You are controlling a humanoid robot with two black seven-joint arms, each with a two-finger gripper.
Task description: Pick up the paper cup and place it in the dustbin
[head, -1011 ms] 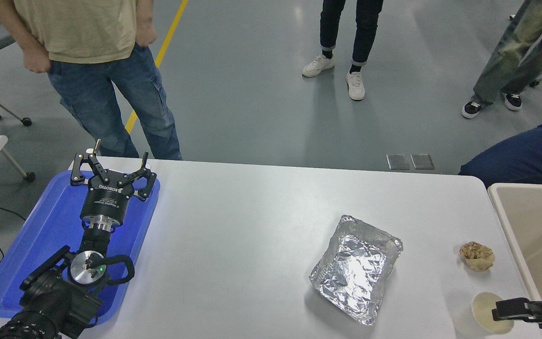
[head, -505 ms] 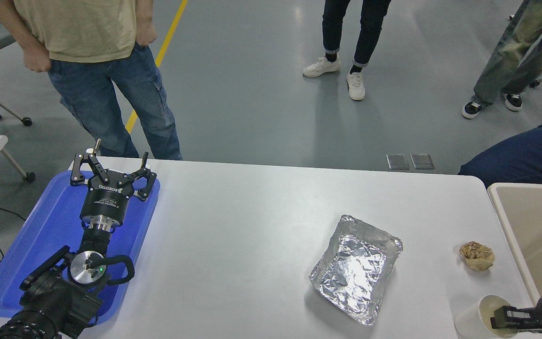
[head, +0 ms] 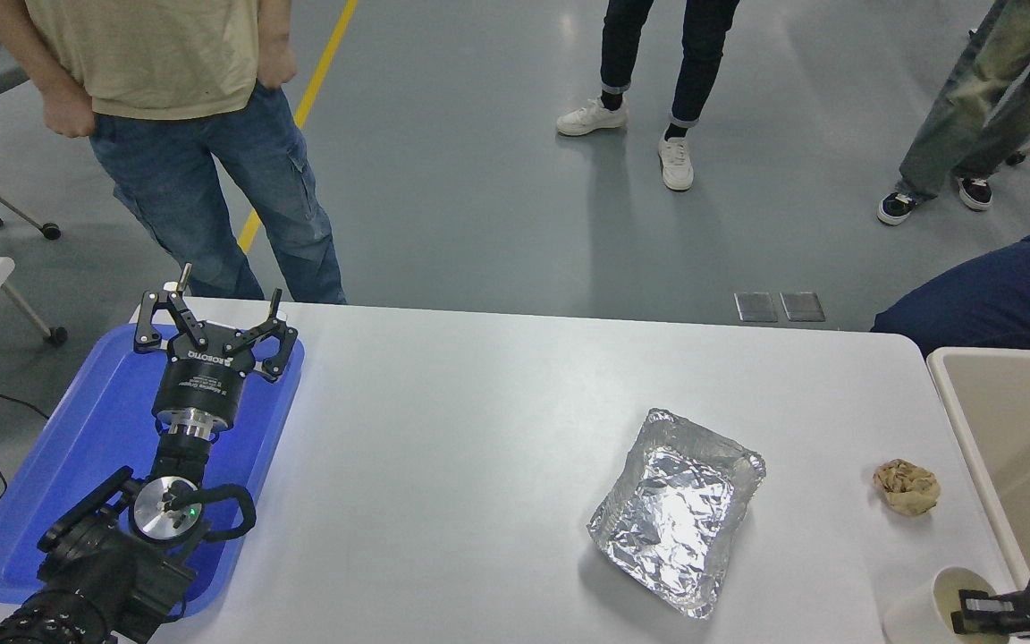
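While three people stand on the grey floor across the top of the frame, the right gripper (head: 971,615) reaches in from the lower right corner and pinches the rim of the paper cup (head: 926,610), one finger inside the cup and the cup's white wall tilted toward the left. The cup sits at the very bottom right of the white table (head: 443,465), partly cut off by the frame edge, just beside the beige dustbin (head: 971,447) that fills the right edge. A crumpled brown paper ball (head: 906,486) lies on the table above the cup, near the dustbin's rim. A crinkled foil tray (head: 676,510) rests right of centre, well apart from the cup. At lower left, the left gripper (head: 211,317) is parked over a blue tray (head: 77,447), its claw spread wide and holding nothing.
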